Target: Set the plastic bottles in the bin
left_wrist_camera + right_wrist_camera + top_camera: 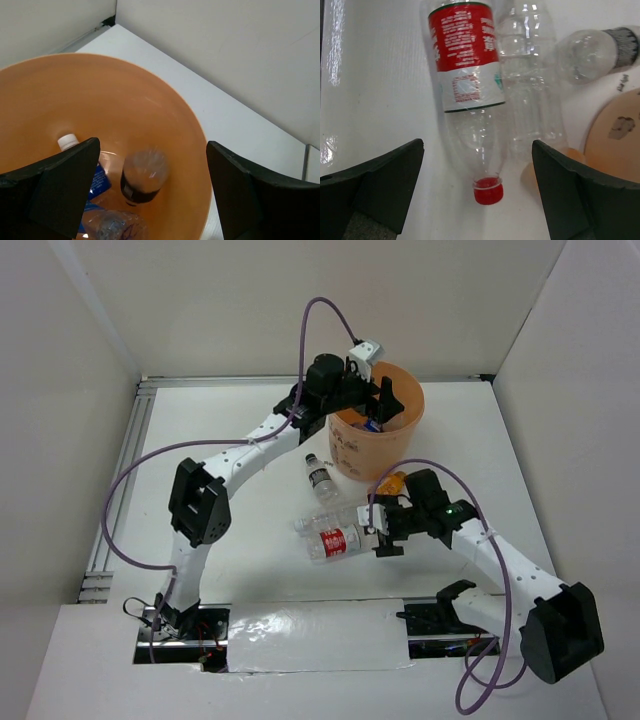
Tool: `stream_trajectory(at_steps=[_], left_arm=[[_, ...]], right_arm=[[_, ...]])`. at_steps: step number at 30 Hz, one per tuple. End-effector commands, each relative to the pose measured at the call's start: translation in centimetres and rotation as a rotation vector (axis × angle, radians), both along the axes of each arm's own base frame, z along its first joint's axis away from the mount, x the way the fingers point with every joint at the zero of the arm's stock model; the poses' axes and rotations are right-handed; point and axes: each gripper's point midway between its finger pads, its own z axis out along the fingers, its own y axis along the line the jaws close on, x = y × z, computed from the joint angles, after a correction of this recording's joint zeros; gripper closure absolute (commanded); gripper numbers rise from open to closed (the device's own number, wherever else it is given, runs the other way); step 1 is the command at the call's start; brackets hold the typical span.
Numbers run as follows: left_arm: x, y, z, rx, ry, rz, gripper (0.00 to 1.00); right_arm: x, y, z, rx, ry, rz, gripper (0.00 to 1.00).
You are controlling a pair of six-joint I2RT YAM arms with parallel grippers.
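The left gripper (384, 398) hangs over the far peach bin (368, 455), fingers wide apart and empty. A black-labelled bottle (141, 182) lies inside. The right gripper (477, 192), fingers also spread and empty, hovers over a red-labelled bottle (467, 65) lying on the table (230, 420) near the bin.

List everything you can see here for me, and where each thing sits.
bin: one, peach-orange, far side of table.
blue-label bottle: one, white cap, inside bin.
dark-banded bottle: one, inside bin.
clear bottle: one, inside bin.
red-label bottle: one, red cap, lying on table at right gripper.
unlabelled bottle: one, clear, lying beside it.
grey-label bottle: one, lying near bin.
small orange bottle: one, at bin's foot.
table: one, white.
left gripper: black, open, over bin.
right gripper: black, open.
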Motion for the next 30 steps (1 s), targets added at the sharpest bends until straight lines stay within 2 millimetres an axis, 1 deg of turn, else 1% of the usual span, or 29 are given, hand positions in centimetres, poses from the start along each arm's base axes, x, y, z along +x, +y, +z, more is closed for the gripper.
stream_trajectory(at_steps=[1,2,4,5,6,7,8,9,10,11,12,13,14,15,16,17,18,19,20,21,22,23,24,25,26,27,28,29,30], left_arm=[[0.5,1.1,5.4,-0.06,-0.126,0.046,0.0],[0.0,1.5,6.8,-0.076,-0.145,0.046,0.0],[-0.7,2.3,8.6,-0.095,-0.169,0.061,0.0],[-0.8,3.0,8.3,-0.086,-0.16,0.086,0.0],[-2.2,4.5,11.4,-0.114,-0.209,0.101,0.0],[-3.0,5.3,11.9,-0.117,-0.213,0.115,0.0],[-3.3,6.6,12.4,-0.1,-0.24,0.151,0.0],[-3.8,7.5,10.0,-0.063,-0.201,0.174,0.0],[-5.6,9.6,12.5,-0.085,-0.243,0.202,0.0],[-5.9,11.1,12.1,-0.065,-0.239,0.26,0.0],[-6.3,12.2,8.3,-0.007,-0.185,0.288,0.0],[-6.9,13.4,7.2,0.003,-0.162,0.322,0.0],[-8.2,15.5,8.0,-0.017,-0.168,0.379,0.0],[-8.4,16.9,3.8,0.029,-0.094,0.419,0.0],[-8.9,17.7,2.6,0.03,-0.066,0.444,0.0],[-8.7,19.4,1.2,0.039,-0.026,0.492,0.0],[-9.3,20.3,0.9,0.0,0.016,0.504,0.0],[-9.5,21.2,-2.1,0.029,0.072,0.526,0.0],[-9.1,22.4,-3.1,0.027,0.099,0.552,0.0],[-9.1,22.9,-4.1,0.015,0.141,0.566,0.0],[-9.2,23.6,-5.4,0.02,0.178,0.579,0.0],[-9.1,24.1,-5.8,0.01,0.2,0.587,0.0],[-8.5,24.8,-6.3,-0.02,0.237,0.596,0.0],[-8.1,25.0,-7.1,-0.025,0.271,0.599,0.0],[-7.8,25.2,-7.7,-0.03,0.302,0.598,0.0],[-6.9,26.1,-8.1,-0.041,0.326,0.614,0.0],[-6.2,25.5,-8.7,-0.054,0.372,0.589,0.0],[-5.8,25.3,-9.2,-0.05,0.405,0.58,0.0],[-5.9,25.0,-9.9,-0.033,0.449,0.55,0.0]], right_arm=[[0.5,0.8,-1.3,-0.031,-0.062,0.055,0.07],[0.1,0.9,-2.2,-0.038,-0.047,0.065,0.09],[0.2,1.4,-3.0,-0.042,-0.054,0.081,0.1],[0.1,1.4,-3.8,-0.062,-0.047,0.091,0.1],[-0.1,1.3,-4.5,-0.069,-0.033,0.092,0.1],[0.2,1.4,-4.7,-0.084,-0.051,0.098,0.1],[0.1,1.2,-5.8,-0.098,-0.042,0.093,0.1],[0.1,1.2,-5.9,-0.102,-0.051,0.096,0.1],[0.2,0.9,-6.6,-0.123,-0.056,0.092,0.1],[0.0,1.1,-7.1,-0.122,-0.059,0.102,0.1],[0.2,1.2,-7.0,-0.117,-0.068,0.102,0.11],[-0.1,1.0,-7.4,-0.122,-0.058,0.103,0.13],[0.0,1.1,-7.3,-0.118,-0.066,0.102,0.21],[-0.2,1.3,-7.2,-0.106,-0.054,0.104,0.27],[-0.6,1.2,-7.4,-0.108,-0.033,0.111,0.34],[-1.6,1.0,-7.8,-0.114,0.01,0.122,0.41],[-1.5,1.5,-6.6,-0.099,-0.009,0.143,0.53],[-1.6,1.6,-5.9,-0.092,-0.004,0.149,0.57],[-1.9,1.9,-5.0,-0.073,-0.005,0.16,0.6],[-1.8,2.2,-2.5,-0.038,-0.048,0.166,0.62],[-1.9,2.4,-0.8,-0.007,-0.071,0.164,0.62],[-1.8,2.7,1.1,0.027,-0.105,0.158,0.63],[-1.5,2.9,5.0,0.09,-0.186,0.133,0.63],[-2.0,3.4,6.9,0.121,-0.222,0.15,0.63],[-1.5,3.1,8.5,0.124,-0.274,0.128,0.64],[-1.6,3.1,9.8,0.127,-0.303,0.127,0.64],[-0.7,2.7,12.4,0.128,-0.373,0.089,0.64],[-0.3,2.4,13.9,0.132,-0.42,0.063,0.64],[0.3,2.0,15.3,0.13,-0.476,0.038,0.64]])
